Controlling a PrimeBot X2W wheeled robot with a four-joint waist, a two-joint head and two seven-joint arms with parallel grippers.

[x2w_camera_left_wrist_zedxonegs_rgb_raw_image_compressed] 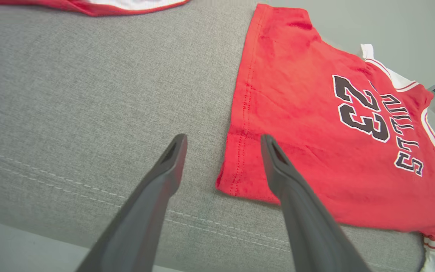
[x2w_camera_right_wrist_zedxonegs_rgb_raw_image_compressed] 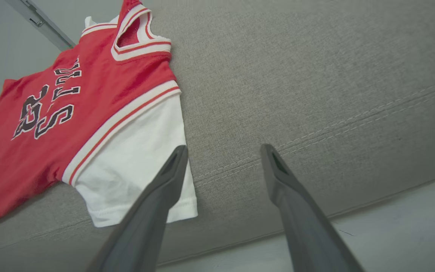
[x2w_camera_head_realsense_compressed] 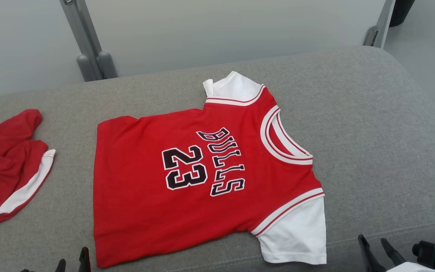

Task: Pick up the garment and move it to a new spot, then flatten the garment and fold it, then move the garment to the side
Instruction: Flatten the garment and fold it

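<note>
The garment [x2w_camera_head_realsense_compressed: 134, 158] is a red jersey with white sleeves and black "BULLS 23" lettering, spread flat on the grey cushion [x2w_camera_head_realsense_compressed: 372, 124]. My left gripper [x2w_camera_head_realsense_compressed: 72, 261] peeks in at the bottom edge, just left of the hem's near corner. In the left wrist view that gripper [x2w_camera_left_wrist_zedxonegs_rgb_raw_image_compressed: 223, 139] is open, with the garment's [x2w_camera_left_wrist_zedxonegs_rgb_raw_image_compressed: 296, 113] hem corner showing between the fingers. My right gripper [x2w_camera_head_realsense_compressed: 373, 242] stands open at the lower right, beside the near white sleeve. The right wrist view has this gripper [x2w_camera_right_wrist_zedxonegs_rgb_raw_image_compressed: 223, 148] empty just right of the garment's [x2w_camera_right_wrist_zedxonegs_rgb_raw_image_compressed: 100, 94] sleeve.
Another red and white cloth [x2w_camera_head_realsense_compressed: 6, 166] lies crumpled at the cushion's left end, also at the top of the left wrist view as the cloth [x2w_camera_left_wrist_zedxonegs_rgb_raw_image_compressed: 100, 5]. Grey metal frame legs [x2w_camera_head_realsense_compressed: 89, 56] stand behind the cushion. Bare cushion stretches right of the jersey; pale floor lies below its front edge.
</note>
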